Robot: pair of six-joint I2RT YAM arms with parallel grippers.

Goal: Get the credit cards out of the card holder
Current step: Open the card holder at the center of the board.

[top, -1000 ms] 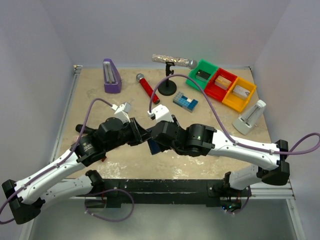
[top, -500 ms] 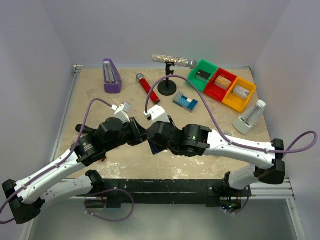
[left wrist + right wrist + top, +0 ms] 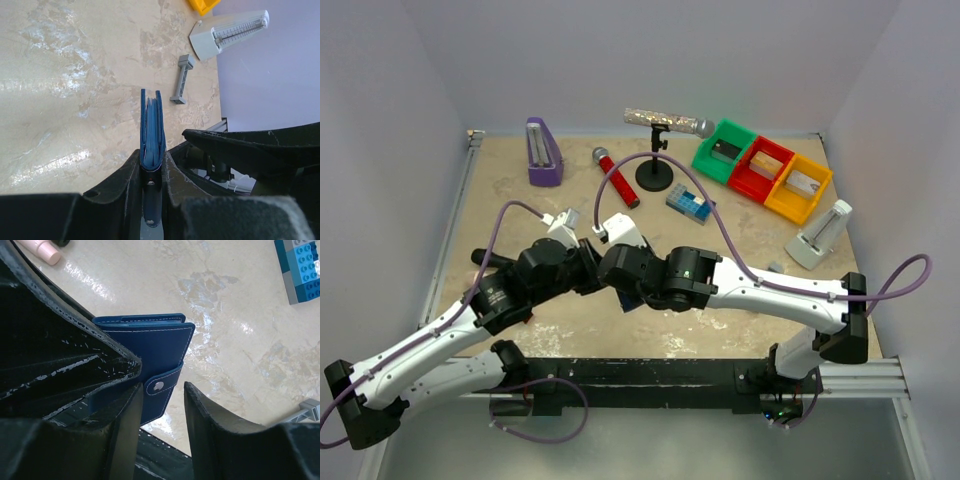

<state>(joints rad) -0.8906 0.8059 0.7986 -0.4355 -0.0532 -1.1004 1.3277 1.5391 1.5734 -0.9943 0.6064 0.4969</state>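
The card holder [image 3: 151, 130], a closed dark-blue wallet, stands edge-on between the fingers of my left gripper [image 3: 151, 157], which is shut on it above the table. In the right wrist view its flat side [image 3: 150, 340] and its closure tab [image 3: 167, 377] with a metal snap show. My right gripper [image 3: 162, 387] is open with a finger on either side of that tab; the left finger is close to it and a gap remains on the right. The credit cards are hidden inside the holder. Both wrists meet at the table's near middle, over the holder [image 3: 626, 298].
A blue brick block [image 3: 690, 204] lies behind the grippers. Further back are a red microphone [image 3: 616, 177], a mic stand [image 3: 655, 175], a purple metronome [image 3: 542, 152] and green, red and yellow bins [image 3: 763, 170]. A grey metronome [image 3: 820, 235] and a small grey piece [image 3: 775, 267] lie right.
My right arm has moved left toward the left gripper and its jaws have narrowed around the closure tab. The left gripper and the holder have stayed still.
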